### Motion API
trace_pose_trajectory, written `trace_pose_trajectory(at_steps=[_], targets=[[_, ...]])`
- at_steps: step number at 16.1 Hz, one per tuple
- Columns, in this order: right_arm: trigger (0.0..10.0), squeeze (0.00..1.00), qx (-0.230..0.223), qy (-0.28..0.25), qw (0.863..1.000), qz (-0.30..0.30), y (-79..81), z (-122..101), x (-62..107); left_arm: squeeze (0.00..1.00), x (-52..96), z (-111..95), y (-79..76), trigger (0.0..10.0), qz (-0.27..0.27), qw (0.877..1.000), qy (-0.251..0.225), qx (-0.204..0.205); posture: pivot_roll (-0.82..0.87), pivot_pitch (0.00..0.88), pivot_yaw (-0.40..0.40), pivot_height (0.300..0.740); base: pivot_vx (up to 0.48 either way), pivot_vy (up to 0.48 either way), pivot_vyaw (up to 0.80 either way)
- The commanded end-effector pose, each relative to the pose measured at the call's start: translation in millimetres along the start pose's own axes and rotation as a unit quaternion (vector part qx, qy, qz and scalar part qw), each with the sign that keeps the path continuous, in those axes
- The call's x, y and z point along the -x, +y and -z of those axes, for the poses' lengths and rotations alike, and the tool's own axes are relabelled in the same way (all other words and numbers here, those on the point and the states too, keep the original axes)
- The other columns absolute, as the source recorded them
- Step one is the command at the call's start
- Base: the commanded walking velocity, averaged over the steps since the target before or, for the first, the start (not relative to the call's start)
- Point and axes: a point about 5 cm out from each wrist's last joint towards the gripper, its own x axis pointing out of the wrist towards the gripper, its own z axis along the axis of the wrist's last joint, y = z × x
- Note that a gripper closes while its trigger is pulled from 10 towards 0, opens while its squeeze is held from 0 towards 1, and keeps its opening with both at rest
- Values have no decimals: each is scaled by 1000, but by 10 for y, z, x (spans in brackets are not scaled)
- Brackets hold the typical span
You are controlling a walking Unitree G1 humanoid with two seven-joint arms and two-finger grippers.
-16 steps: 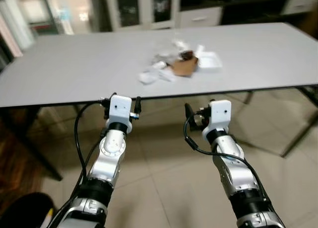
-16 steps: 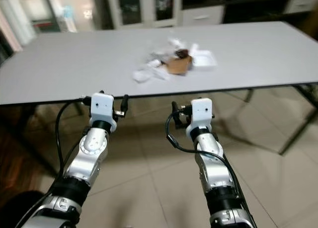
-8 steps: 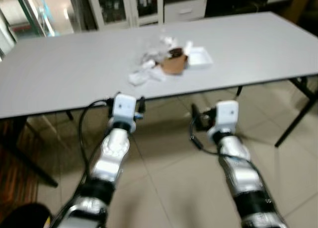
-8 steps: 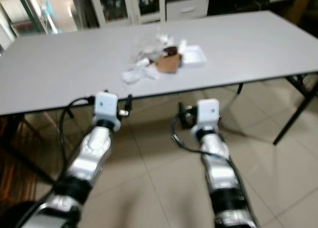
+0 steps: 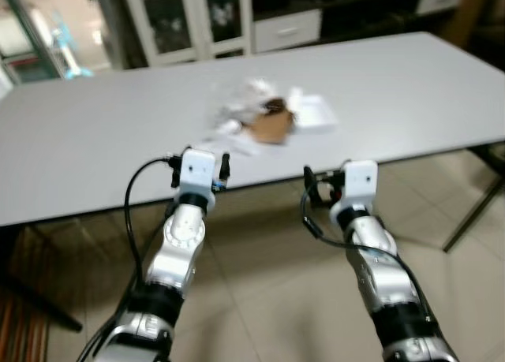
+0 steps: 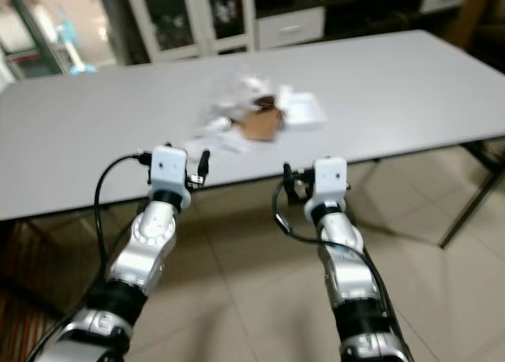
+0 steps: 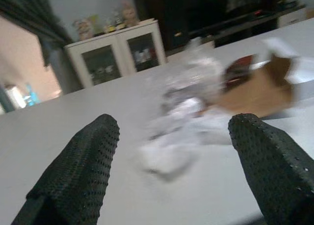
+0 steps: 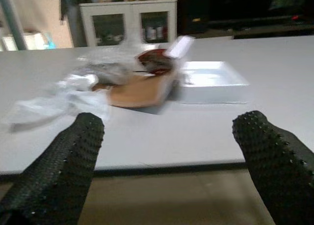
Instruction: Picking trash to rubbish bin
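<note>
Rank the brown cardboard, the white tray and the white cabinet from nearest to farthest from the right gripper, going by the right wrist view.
From the right gripper, which is open at the table edge:
1. Brown cardboard, in the trash pile on the table.
2. White tray, beside the cardboard and slightly farther back.
3. White cabinet, against the far wall beyond the table.

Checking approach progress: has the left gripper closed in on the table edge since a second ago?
Yes. The left gripper now overlaps the table edge and sits nearer the trash pile; before, it was just short of the edge.
</note>
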Motion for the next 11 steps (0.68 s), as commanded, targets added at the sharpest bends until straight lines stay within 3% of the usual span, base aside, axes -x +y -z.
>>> trace_pose_trajectory(at_steps=[1, 11], targets=[[10000, 0, 0, -3, 1000, -7, 24, -23, -12, 0, -18, -16, 19, 10000, -4, 1000, -1, -1, -71, 0, 61, 740, 465, 0, 0], [10000, 0, -2, -1, 1000, -9, 33, -18, -23, 0, -24, -19, 32, 10000, -7, 1000, 0, -2, -63, 14, 60, 740, 448, 0, 0]])
